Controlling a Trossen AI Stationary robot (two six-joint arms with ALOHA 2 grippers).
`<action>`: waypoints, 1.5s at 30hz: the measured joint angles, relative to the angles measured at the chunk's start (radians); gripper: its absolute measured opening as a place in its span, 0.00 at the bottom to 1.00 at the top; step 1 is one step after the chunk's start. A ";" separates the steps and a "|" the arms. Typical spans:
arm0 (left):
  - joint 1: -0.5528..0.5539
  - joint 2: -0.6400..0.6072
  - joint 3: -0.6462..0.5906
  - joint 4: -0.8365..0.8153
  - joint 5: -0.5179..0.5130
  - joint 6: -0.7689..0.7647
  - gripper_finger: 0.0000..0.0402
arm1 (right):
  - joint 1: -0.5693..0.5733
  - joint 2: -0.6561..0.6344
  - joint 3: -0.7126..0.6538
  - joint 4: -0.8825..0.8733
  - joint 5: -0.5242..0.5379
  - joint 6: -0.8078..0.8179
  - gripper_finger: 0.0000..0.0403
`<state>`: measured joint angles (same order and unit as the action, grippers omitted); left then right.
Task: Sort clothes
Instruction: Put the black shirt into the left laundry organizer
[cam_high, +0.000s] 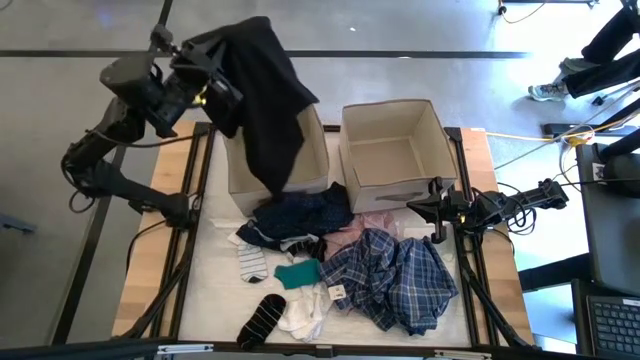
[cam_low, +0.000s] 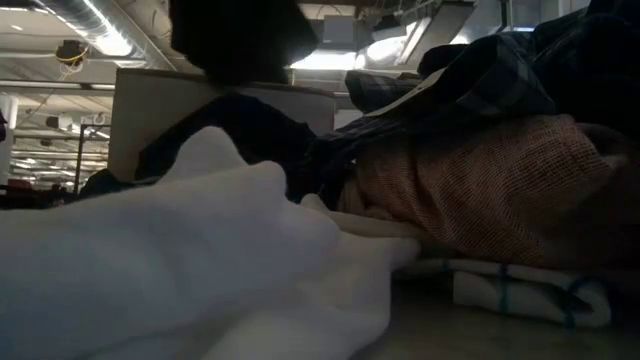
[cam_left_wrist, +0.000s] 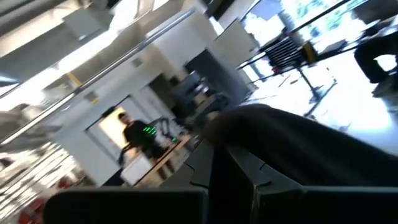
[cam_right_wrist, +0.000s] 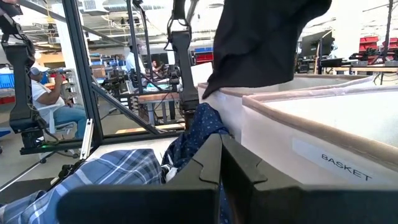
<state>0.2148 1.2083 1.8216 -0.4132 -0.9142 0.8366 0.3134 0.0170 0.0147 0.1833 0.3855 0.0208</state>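
Left hand (cam_high: 212, 92) sits upper left of the high view, raised above the left beige box (cam_high: 318, 150), closed on a black garment (cam_high: 262, 95). Garment hangs w/ long axis running from the hand down toward frame centre, lower end drooping into the box & over its front wall. In the left wrist view the dark cloth (cam_left_wrist: 298, 149) drapes across the fingers (cam_left_wrist: 239, 168). In the right wrist view it (cam_right_wrist: 261, 37) dangles over the box rim.

Right hand (cam_high: 432, 212) is at the right edge of the table (cam_high: 150, 260), just beside the front right corner of the right box (cam_high: 392, 170), low, pointing left toward the pile. Its fingers (cam_right_wrist: 208, 165) look pressed together w/ nothing between. The box wall there reads "BASKET" (cam_right_wrist: 345, 167).

Rest of the clothes lie in a heap in front of the boxes, lower centre of the high view:
- navy piece (cam_high: 300, 215) against the left box front
- dusty-pink piece (cam_high: 355, 232) just right of it
- blue-plaid shirt (cam_high: 395, 280) spread lower right, long axis roughly left-right
- striped sock (cam_high: 251, 263) left, pointing down-frame
- small teal item (cam_high: 296, 274) beside it
- black striped sock (cam_high: 262, 320) at bottom, tilted diagonal
- white piece (cam_high: 305, 312) touching it

Low view: white cloth (cam_low: 170, 260) fills the foreground, pink mesh fabric (cam_low: 470, 190) at right.
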 joint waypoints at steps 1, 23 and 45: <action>0.023 0.000 0.000 -0.003 0.007 -0.007 0.04 | 0.000 0.000 0.000 0.000 0.000 0.000 0.03; 0.186 0.013 -0.369 -0.307 0.273 -0.547 0.04 | 0.000 0.000 0.000 -0.002 0.000 0.000 0.03; 0.185 0.012 -0.743 -0.272 0.417 -0.789 0.07 | 0.000 0.000 0.000 -0.005 0.000 0.000 0.03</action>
<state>0.3996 1.2201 1.0788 -0.6847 -0.4969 0.0473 0.3136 0.0170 0.0151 0.1787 0.3853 0.0208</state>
